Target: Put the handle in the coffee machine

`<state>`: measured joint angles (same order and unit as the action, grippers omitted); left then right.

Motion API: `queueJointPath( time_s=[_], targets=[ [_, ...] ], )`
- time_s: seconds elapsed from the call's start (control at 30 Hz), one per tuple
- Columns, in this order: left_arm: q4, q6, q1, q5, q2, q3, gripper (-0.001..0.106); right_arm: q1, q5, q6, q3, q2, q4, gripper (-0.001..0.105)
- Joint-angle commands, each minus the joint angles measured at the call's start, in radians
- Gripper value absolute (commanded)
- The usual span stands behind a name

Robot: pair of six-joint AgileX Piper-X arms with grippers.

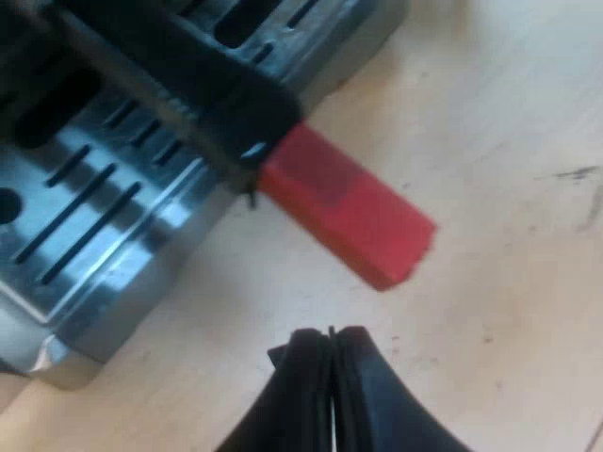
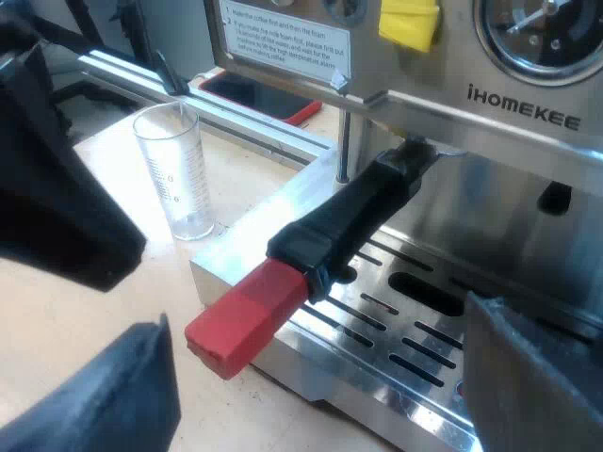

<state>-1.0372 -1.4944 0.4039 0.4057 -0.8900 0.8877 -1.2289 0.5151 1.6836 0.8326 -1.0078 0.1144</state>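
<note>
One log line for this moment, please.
handle: in espresso machine front, red end out | left gripper: shut, empty, by red end | right gripper: open, empty | measuring glass: upright on table

One espresso machine [image 2: 509, 188]. One dark handle [image 2: 353, 217], red-ended. One measuring glass [image 2: 179, 169]. One dial gauge [image 2: 546, 33]. One yellow tag [image 2: 410, 21]. One desk [image 1: 509, 141] under the lot.
</note>
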Motion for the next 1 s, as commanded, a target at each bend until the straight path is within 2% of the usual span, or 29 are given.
queueJointPath(
  time_s=[0.03, 0.27, 0.3, 0.43, 0.5, 0.53, 0.6, 0.63, 0.8, 0.87, 1.0],
  targets=[
    [0.025, 0.003, 0.001, -0.027, -0.041, 0.005, 0.0, 0.004, -0.006, 0.002, 0.014, 0.008, 0.002, 0.066],
    [0.063, 0.003, 0.001, -0.027, -0.16, 0.005, 0.0, 0.004, -0.005, -0.005, 0.014, 0.008, 0.002, 0.066],
    [0.071, 0.02, 0.001, -0.024, -0.204, 0.005, 0.0, 0.004, -0.005, -0.005, 0.014, 0.008, 0.002, 0.066],
    [0.085, 0.099, 0.001, 0.056, -0.227, 0.005, 0.0, 0.004, -0.005, -0.005, 0.014, 0.008, 0.002, 0.066],
    [0.095, 0.105, 0.001, 0.088, -0.228, 0.005, 0.0, 0.004, -0.005, -0.005, 0.014, 0.008, 0.002, 0.066],
    [0.115, 0.106, 0.001, 0.125, -0.228, 0.005, 0.0, 0.004, -0.005, -0.005, 0.014, 0.008, 0.002, 0.066],
    [0.127, 0.106, 0.001, 0.141, -0.228, 0.005, 0.0, 0.004, -0.005, -0.005, 0.014, 0.008, 0.002, 0.066],
    [0.183, 0.106, 0.001, 0.187, -0.23, 0.005, 0.0, 0.004, -0.005, -0.005, 0.014, 0.008, 0.002, 0.066],
    [0.23, 0.106, 0.001, 0.257, -0.23, 0.005, 0.0, 0.004, -0.003, -0.005, 0.014, 0.008, 0.002, 0.066],
    [0.263, 0.1, 0.015, 0.335, -0.23, 0.005, 0.0, 0.004, -0.003, -0.005, 0.014, 0.008, 0.002, 0.066],
    [0.258, 0.1, 0.055, 0.335, -0.23, 0.005, 0.0, 0.004, -0.003, -0.005, 0.014, 0.008, 0.002, 0.066]
  ],
)
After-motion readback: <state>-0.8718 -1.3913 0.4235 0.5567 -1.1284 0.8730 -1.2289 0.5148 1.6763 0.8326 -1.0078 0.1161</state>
